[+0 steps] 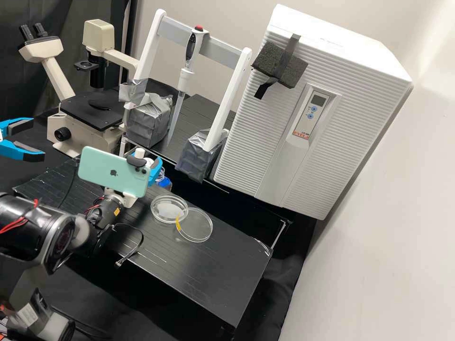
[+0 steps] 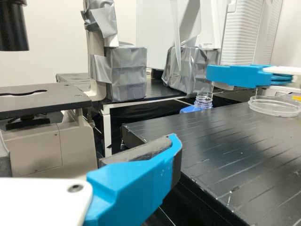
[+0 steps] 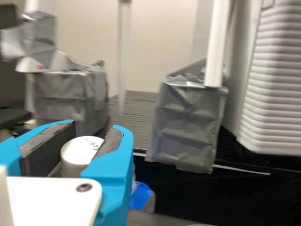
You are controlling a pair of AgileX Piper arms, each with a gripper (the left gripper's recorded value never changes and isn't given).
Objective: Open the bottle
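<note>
1. Bottle [image 2: 204,100]: clear, upright, at the bench's [image 1: 213,265] back edge, just in front of the step up to the rear shelf. It stands between the two taped grey blocks [image 1: 147,118] [image 1: 199,154]. There's a blue part low beside it; can't tell what it is.
2. Cap [image 3: 82,149]: white, clamped between the right pincer's [image 3: 81,141] fingers, above and to the left of the bottle. Threaded neck shows bare below the fingers in the left wrist view; the cap is fully clear of it.
3. A teal phone [image 1: 113,170] is mounted on the right arm, just behind the pincer.
4. Left pincer [image 1: 21,137]: fingers spread wide, holding nothing. It's off the bench's left edge near the microscope [image 1: 80,113], well apart from the bottle.
5. Two petri dishes [image 1: 168,208] [image 1: 194,225] overlap near the bottle, toward the bench middle.
6. There's open black surface from the dishes out to the front and right edges.
7. A pipette [image 1: 182,85] hangs on the white stand above the rear shelf, with a ribbed white unit [image 1: 303,109] on its right.
</note>
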